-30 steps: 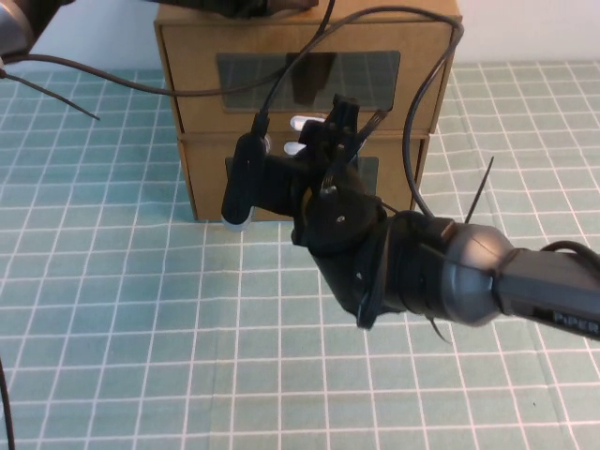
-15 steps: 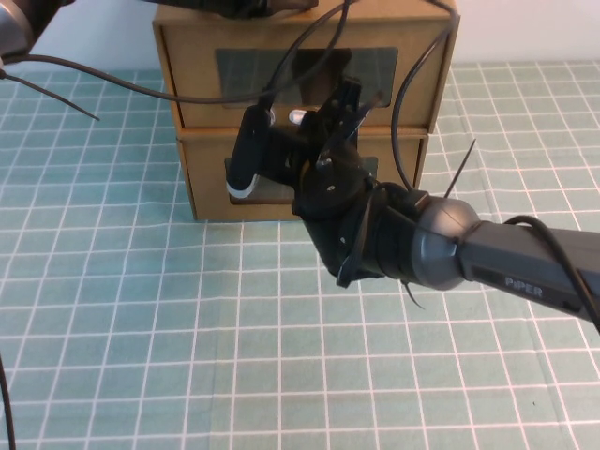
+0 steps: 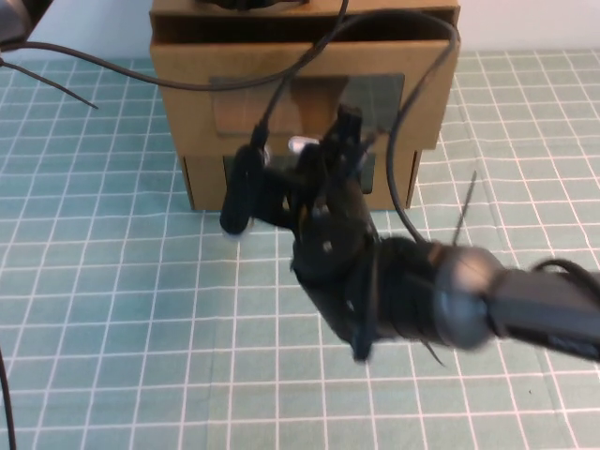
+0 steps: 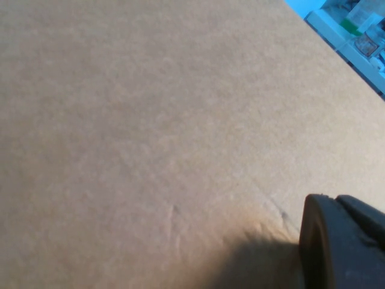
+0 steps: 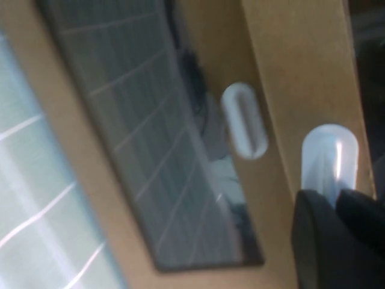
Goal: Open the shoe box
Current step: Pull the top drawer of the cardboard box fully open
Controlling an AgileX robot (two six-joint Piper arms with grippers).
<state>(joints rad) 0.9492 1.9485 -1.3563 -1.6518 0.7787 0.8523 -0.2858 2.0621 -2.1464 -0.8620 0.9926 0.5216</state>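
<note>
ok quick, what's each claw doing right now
left claw: at the top of the box, can't tell open or closed
right claw: closed on the box's white tab

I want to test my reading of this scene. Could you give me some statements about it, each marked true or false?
1. Two cardboard boxes are stacked, the upper box on the lower box. True.
2. The right gripper is shut on the upper box's front. True.
3. The left gripper rests on the table. False: it is at the upper box's top.
4. The table cover is plain red. False: it is green with a white grid.
</note>
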